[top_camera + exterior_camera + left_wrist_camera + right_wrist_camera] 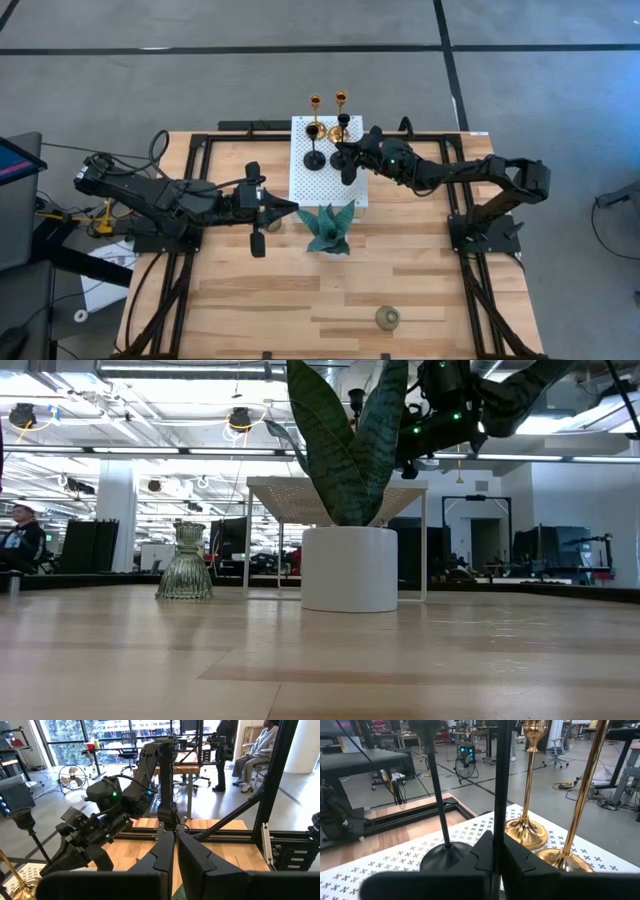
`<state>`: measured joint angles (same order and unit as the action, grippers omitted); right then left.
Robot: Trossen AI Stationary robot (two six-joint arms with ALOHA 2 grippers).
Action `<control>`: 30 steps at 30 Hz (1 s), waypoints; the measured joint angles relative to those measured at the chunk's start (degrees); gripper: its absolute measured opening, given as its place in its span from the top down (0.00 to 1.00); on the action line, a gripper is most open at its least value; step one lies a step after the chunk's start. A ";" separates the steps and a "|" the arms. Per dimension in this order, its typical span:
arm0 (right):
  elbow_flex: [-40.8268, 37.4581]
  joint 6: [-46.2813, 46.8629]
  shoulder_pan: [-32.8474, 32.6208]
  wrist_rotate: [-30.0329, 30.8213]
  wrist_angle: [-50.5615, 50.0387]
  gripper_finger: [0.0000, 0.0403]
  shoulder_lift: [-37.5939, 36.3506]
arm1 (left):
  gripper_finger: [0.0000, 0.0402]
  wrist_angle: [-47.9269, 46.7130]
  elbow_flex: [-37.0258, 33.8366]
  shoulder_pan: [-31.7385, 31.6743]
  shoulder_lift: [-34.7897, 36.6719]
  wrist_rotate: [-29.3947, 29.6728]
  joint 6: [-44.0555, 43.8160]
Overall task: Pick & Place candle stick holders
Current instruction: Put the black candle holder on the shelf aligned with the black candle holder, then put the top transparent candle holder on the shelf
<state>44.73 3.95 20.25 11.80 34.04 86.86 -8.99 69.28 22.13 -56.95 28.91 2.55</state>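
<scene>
Two gold holders stand at the far edge of a raised white perforated platform. One black holder stands on its round base on the platform. My right gripper is over the platform, shut on the second black holder. One grey-green glassy holder stands on the table near the front edge. The other is left of the plant and shows in the low view. My left gripper is shut and empty, just left of the teal plant. My right gripper pinches the black holder's thin stem between its two fingers, low on the stem. The fingers come about level from the table's right side and lie across the stem. The stem stands upright. The fingers hide the base, so I cannot tell whether it rests on the platform.
The teal spiky plant stands in a white pot just in front of the platform. Black frame rails run along both sides of the wooden table. People sit in the room beyond the table.
</scene>
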 joint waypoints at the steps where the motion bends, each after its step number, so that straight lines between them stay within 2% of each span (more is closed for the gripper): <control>1: 0.03 0.00 0.04 -0.05 -0.43 0.96 -0.03 | 0.95 0.00 0.00 0.00 0.00 0.00 0.00; 16: -0.20 0.04 -0.63 0.25 -2.99 0.63 -0.98 | 0.95 -0.02 0.00 0.00 0.00 0.00 0.00; 23: -0.17 -0.67 -2.34 0.12 -12.88 0.49 -9.10 | 0.95 -0.04 0.00 0.00 0.00 -0.03 0.00; 30: -0.17 1.03 -6.42 0.06 -24.35 0.46 -20.02 | 0.95 -0.04 0.00 0.05 0.00 -0.03 -0.01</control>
<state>44.56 4.97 13.83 11.86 9.69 66.84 -9.04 69.28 22.18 -56.95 28.88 2.54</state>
